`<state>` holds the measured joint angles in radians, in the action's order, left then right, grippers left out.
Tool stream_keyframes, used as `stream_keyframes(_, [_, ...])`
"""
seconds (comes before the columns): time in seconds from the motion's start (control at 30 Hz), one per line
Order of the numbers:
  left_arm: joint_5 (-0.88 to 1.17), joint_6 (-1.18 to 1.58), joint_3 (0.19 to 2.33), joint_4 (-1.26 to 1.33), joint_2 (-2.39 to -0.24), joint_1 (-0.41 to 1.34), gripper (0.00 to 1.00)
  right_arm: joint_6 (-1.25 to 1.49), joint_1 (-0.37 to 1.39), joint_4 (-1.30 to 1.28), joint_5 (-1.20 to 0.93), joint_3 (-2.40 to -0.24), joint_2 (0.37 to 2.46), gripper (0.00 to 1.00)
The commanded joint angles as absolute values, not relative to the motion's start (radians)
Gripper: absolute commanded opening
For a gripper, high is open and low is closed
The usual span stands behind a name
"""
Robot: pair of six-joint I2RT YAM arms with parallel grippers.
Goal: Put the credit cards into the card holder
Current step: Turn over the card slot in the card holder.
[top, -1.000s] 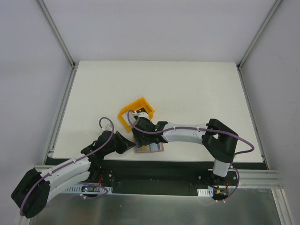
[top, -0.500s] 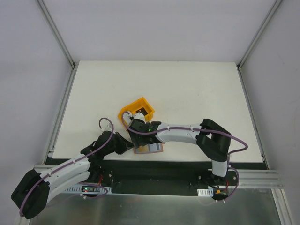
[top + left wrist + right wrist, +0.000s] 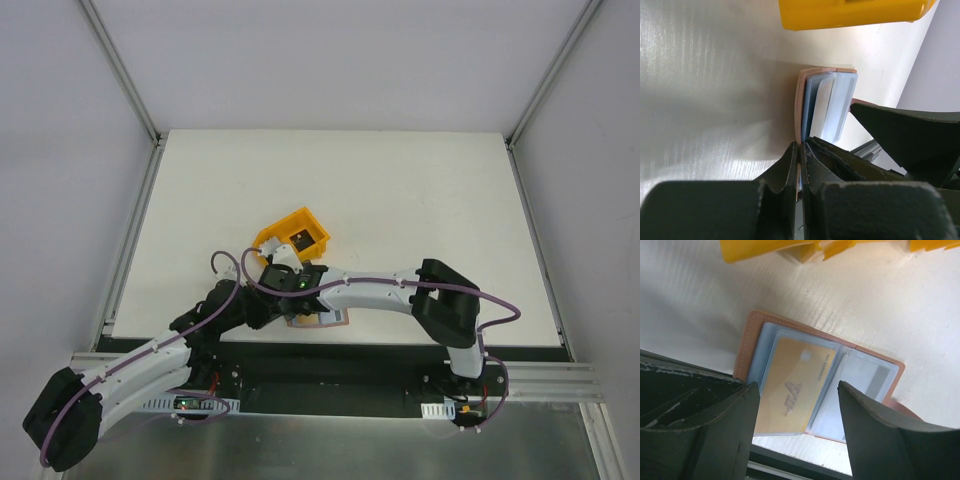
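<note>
Two arms are meeting near the front edge of the table. The left gripper is closed tight, its jaws pinching the pinkish-brown edge of the card holder and pinning it open against the table. The right gripper is hovering just above the holder, jaws spread wide, with nothing between them. Beneath it the holder's clear sleeves are lying open. A gold credit card is sitting in the left sleeve, and a pale card with a grey stripe appears to be sitting in the right one, though the plastic is blurring it. Just beyond the holder a yellow bin is standing on the table; whether more cards are waiting inside it cannot be told. The step in hand is probably seating the cards fully. Doing it well means the left jaws pressing the cover down while the right fingers are sliding a card's edge low and flat along its sleeve, without lifting the plastic.
</note>
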<state>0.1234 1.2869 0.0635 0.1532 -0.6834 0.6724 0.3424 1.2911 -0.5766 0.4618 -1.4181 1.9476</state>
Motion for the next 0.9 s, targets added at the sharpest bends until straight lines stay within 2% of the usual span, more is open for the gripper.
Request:
stream_keyframes(0.0, [0.140, 1.295, 0.061, 0.204, -0.655, 0.669, 0.00, 0.341, 1.299, -0.656, 0.521, -1.450, 1.942, 0.66])
stream_keyframes(0.37, [0.129, 1.301, 0.044, 0.189, -0.638, 0.669, 0.00, 0.356, 1.287, -0.675, 0.568, -1.413, 1.881, 0.61])
stream_keyframes(0.87, [0.118, 1.298, 0.043, 0.175, -0.644, 0.669, 0.00, 0.416, 1.259, -0.716, 0.591, -1.278, 1.734, 0.59])
